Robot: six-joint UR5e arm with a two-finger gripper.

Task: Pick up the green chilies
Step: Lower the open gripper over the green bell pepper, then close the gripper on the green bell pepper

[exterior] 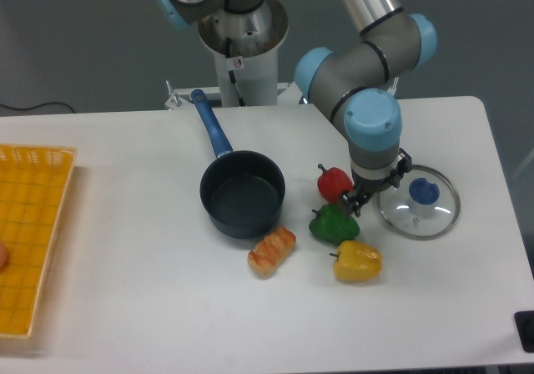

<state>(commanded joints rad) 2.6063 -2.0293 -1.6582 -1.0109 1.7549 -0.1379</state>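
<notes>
The green chilies [335, 224], a small glossy green bell pepper, lie on the white table [125, 182] between a red pepper [334, 184] behind and a yellow pepper [358, 261] in front. My gripper [357, 200] hangs straight down at the green pepper's upper right edge, next to the red pepper. I cannot tell how high its dark fingertips are. The fingers are in view below the arm's wrist; the jaws are open, but I cannot tell whether they touch the pepper.
A dark saucepan [242, 197] with a blue handle stands left of the peppers. A glass lid [419, 202] with a blue knob lies to the right. An orange bread-like piece [271, 251] lies front left. A yellow basket [29, 232] sits at the left edge.
</notes>
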